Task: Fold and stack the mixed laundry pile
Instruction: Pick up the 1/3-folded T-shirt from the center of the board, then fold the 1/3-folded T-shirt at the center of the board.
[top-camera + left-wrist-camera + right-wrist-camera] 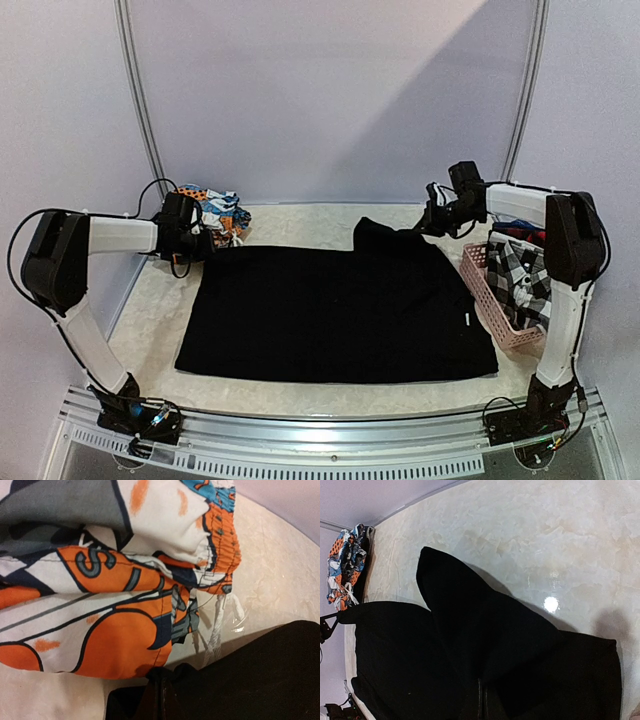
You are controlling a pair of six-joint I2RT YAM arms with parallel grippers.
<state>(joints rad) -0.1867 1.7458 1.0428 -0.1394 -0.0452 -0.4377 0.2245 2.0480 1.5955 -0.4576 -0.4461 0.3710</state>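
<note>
The left tool [161, 699] has its two fingers pressed together on a bunched edge of the black garment [335, 310] — the dark cloth gathers into the narrow line between them at the bottom of its wrist view. From above, this pinch sits at the garment's far left corner. Just beyond the left tool, close against that corner, lies a heap of orange, blue and white printed clothes [115, 630], with a white drawstring trailing off an elastic waistband onto the worktop [300, 222]. The right tool [482, 702] is likewise closed tight on the black garment. In its wrist view the cloth rises in a tented fold toward the fingers, dark on dark, so the exact bite is hard to make out. From above it holds the far edge near the right corner, and a pointed flap of cloth juts past that edge just to its left. The rest of the garment spreads flat from the two tools toward the arm bases, covering the middle of the worktop. Just beside its right edge stands a pink basket [487, 300] with a black-and-white checked garment [522, 278] piled in it — beneath the right arm.
</note>
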